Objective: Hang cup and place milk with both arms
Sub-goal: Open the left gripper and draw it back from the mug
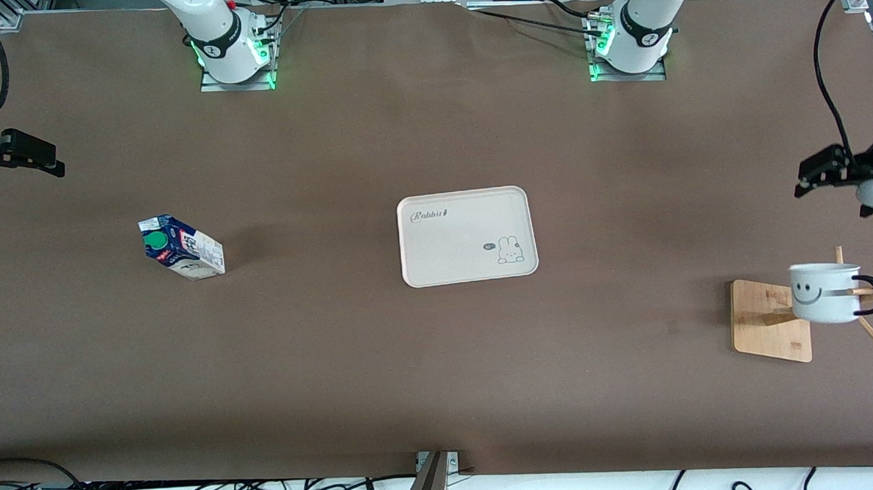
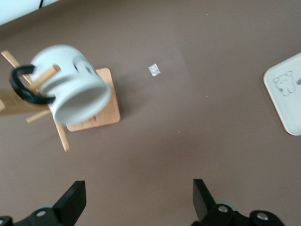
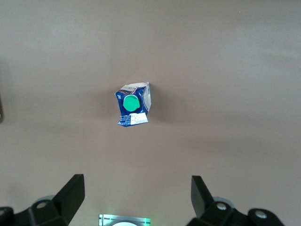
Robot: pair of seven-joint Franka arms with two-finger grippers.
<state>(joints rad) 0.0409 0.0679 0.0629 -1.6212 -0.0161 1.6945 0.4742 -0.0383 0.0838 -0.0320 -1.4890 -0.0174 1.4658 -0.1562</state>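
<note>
Front view: cup [image 1: 825, 293] hanging by its black handle on a peg of wooden rack [image 1: 771, 320] at the left arm's end of the surface [image 1: 339, 367]; milk [image 1: 182, 248] upright toward the right arm's end; tray [image 1: 468, 235] between them. Left gripper [image 1: 817, 177] and right gripper [image 1: 39, 163] both aloft near the edges. Left wrist view: left gripper [image 2: 136, 200] spread wide, holding nothing, cup [image 2: 70, 84] on rack [image 2: 94, 106]. Right wrist view: right gripper [image 3: 136, 195] likewise wide apart and unladen, milk [image 3: 133, 105] below.

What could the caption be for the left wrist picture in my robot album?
Smiley cup hangs by its black handle on the wooden rack, the open left gripper above bare table, tray corner at the edge.
</note>
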